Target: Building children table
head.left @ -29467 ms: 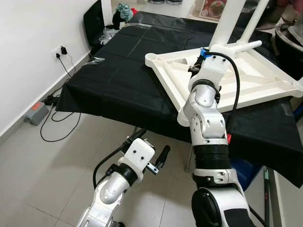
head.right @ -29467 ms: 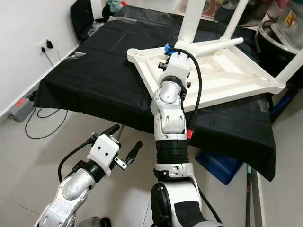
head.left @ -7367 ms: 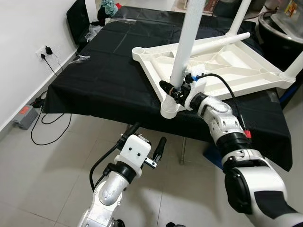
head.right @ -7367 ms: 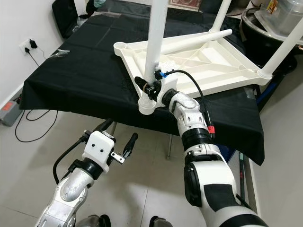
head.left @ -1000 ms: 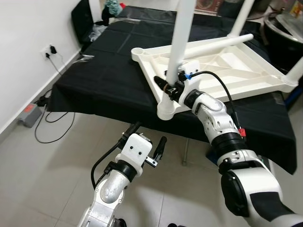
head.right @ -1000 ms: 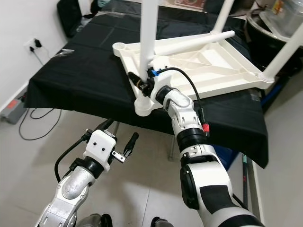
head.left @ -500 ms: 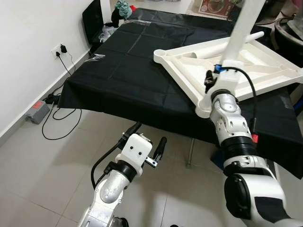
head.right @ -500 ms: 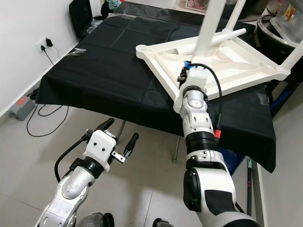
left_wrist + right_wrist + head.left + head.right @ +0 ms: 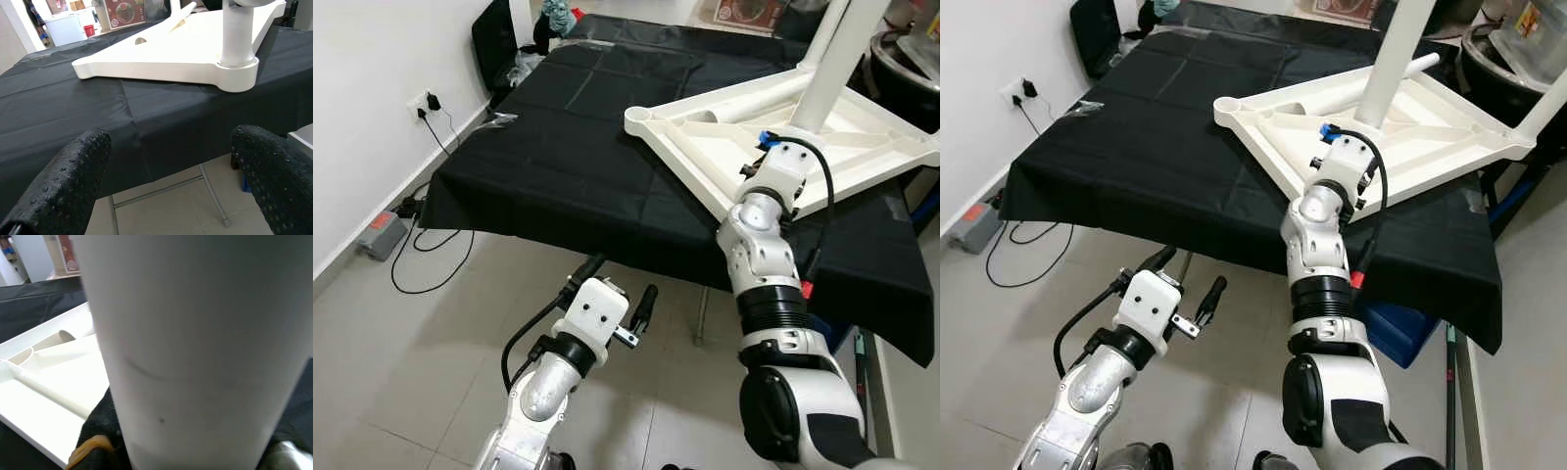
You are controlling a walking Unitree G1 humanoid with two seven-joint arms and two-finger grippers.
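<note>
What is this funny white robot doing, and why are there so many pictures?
It is a walking robot with two silver arms. Two pictures come from cameras in its head, looking down. The other two come from little cameras on its wrists. A white children's table lies upside down on a bigger table under a black cloth. The right gripper is up at a white table leg standing in a corner. That leg looks huge in the right wrist picture. The left gripper hangs open above the floor, holding nothing.
</note>
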